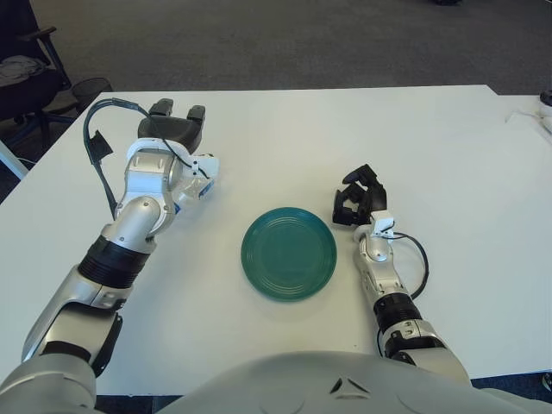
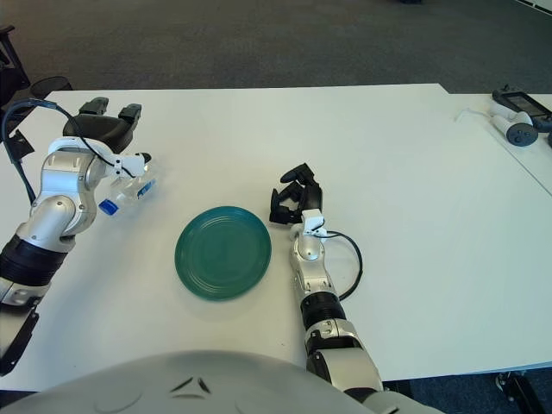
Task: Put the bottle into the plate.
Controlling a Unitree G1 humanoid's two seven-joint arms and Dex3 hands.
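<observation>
The broad white counter (image 1: 285, 129) was smooth and matte. On it lay the round teal plate (image 1: 289, 253), glossy, with ringed ridges and a shallow rim. Well left of the plate, the left hand (image 1: 177, 138) was open and empty beside the small clear plastic bottle (image 2: 128, 191), blue-capped and lying tilted. The hand should first grasp the bottle firmly before carrying it across to the plate, since thin plastic likely slips. Just right of the plate, the right hand (image 1: 358, 200) showed idle, its fingers curled on nothing.
</observation>
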